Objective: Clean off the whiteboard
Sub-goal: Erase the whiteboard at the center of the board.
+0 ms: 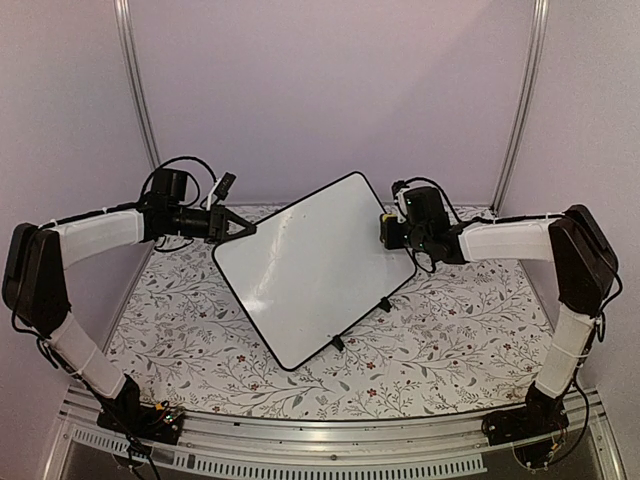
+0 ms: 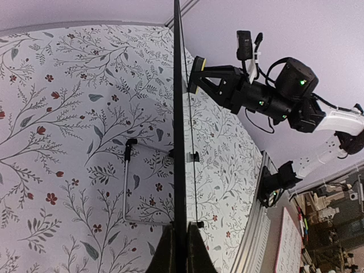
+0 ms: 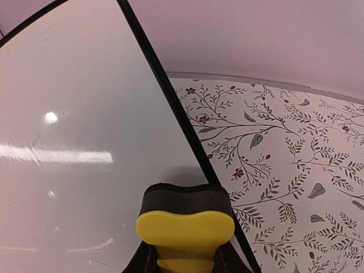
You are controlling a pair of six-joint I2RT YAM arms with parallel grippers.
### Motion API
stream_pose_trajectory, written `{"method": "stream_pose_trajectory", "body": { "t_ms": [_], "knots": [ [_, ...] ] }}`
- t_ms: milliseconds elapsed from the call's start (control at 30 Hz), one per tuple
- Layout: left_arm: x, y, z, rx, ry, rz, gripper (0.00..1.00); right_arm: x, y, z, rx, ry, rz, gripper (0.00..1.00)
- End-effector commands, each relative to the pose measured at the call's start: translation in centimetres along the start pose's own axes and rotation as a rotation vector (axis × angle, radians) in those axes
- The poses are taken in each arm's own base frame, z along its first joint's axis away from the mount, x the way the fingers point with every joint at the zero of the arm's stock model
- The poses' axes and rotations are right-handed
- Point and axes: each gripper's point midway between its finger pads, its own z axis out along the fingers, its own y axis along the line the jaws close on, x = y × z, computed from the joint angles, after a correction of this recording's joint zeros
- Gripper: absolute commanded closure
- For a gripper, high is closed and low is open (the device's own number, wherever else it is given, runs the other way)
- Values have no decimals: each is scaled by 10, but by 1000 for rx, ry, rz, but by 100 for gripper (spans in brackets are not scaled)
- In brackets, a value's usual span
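Note:
The whiteboard [image 1: 315, 265] stands tilted on the table, with a thin black frame and a white face that shows no writing. My left gripper [image 1: 240, 228] is shut on its far-left edge. In the left wrist view the whiteboard [image 2: 179, 114] is edge-on, pinched in the left gripper [image 2: 181, 253]. My right gripper [image 1: 385, 228] is shut on a yellow and black eraser [image 3: 185, 224], whose black pad rests against the whiteboard [image 3: 85, 142] by its right frame. The right gripper [image 3: 185, 264] is at the bottom of its own view.
A wire stand [image 2: 126, 187] props the board from behind. A floral cloth [image 1: 450, 330] covers the table, with a metal rail [image 1: 330, 440] along the near edge. Purple walls and two slanted posts [image 1: 140, 90] close off the back.

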Motion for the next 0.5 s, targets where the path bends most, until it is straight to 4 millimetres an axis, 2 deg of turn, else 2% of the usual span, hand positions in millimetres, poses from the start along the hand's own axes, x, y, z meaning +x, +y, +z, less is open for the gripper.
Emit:
{"method": "stream_pose_trajectory", "body": {
  "t_ms": [0, 300, 467],
  "knots": [
    [4, -13, 4, 64, 16, 60, 100, 15, -2, 4, -18, 22, 16, 100],
    [4, -13, 4, 64, 15, 60, 100, 56, -8, 2, -29, 95, 16, 100],
    [4, -13, 4, 64, 14, 62, 100, 70, -10, -6, -40, 116, 24, 100]
  ]
}}
